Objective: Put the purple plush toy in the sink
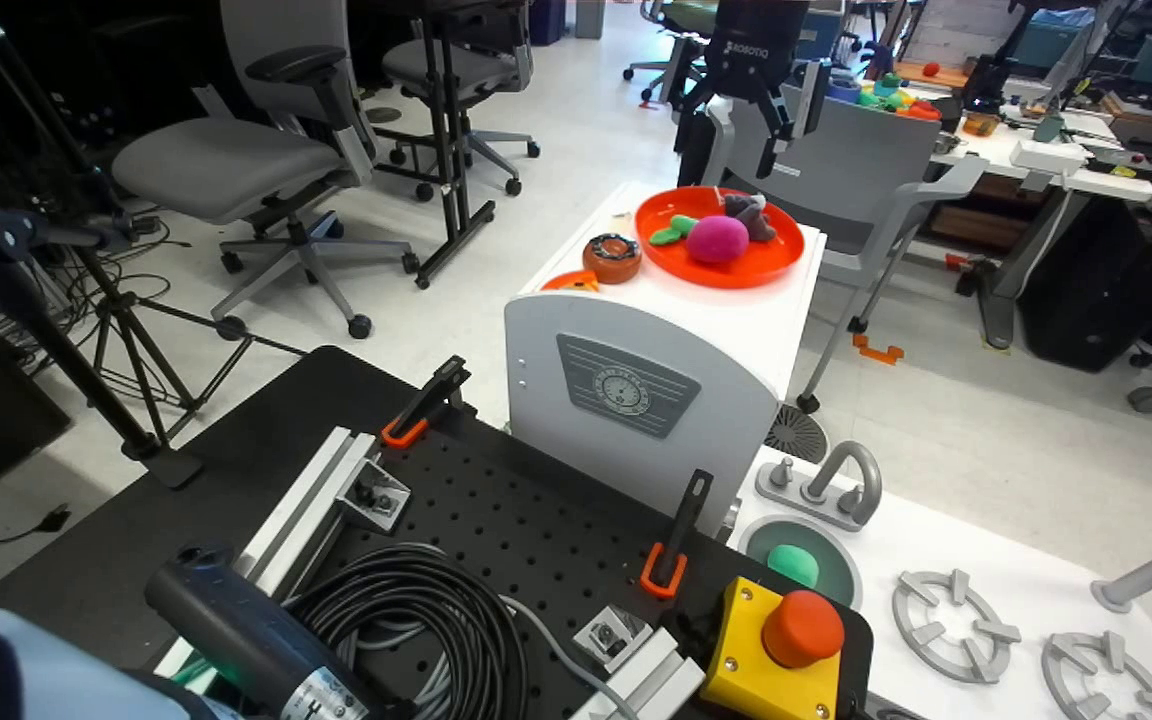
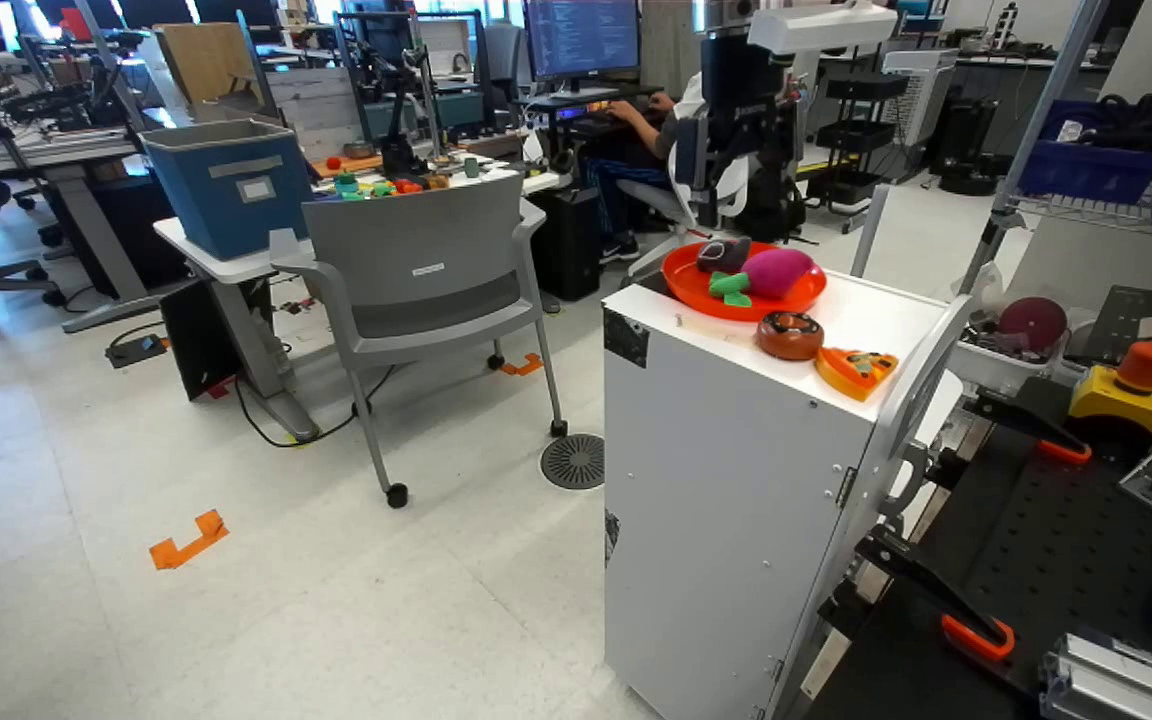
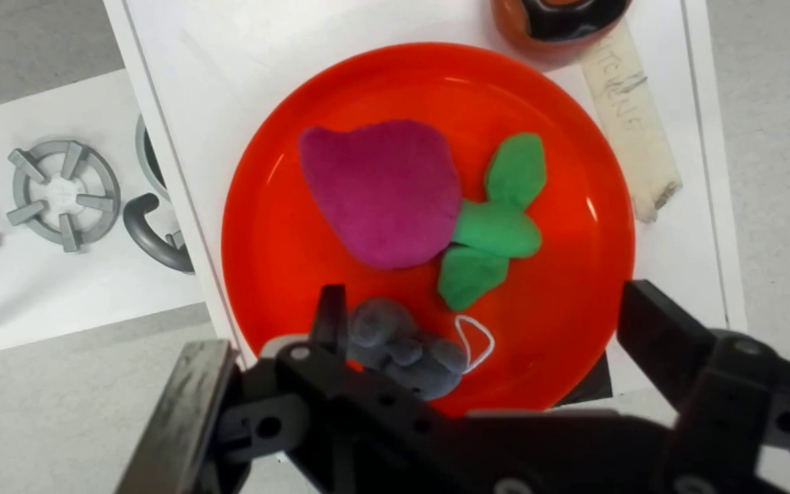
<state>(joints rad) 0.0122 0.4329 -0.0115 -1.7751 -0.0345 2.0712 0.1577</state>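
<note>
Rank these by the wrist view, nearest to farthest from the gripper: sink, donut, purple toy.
1. Purple toy, on the plate, below the gripper.
2. Donut, off the plate, cut off by the top edge.
3. Sink, at picture left, mostly hidden by the cabinet.

blk hand [image 3: 483, 305] w/ wht "robotiq" lettering [image 1: 747, 50], rnd screw heads [image 3: 300, 353], silvery plate [image 3: 174, 418]

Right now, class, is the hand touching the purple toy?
Apart: in an exterior view, the open hand hangs higher than the purple toy, with a clear gap between them.
</note>
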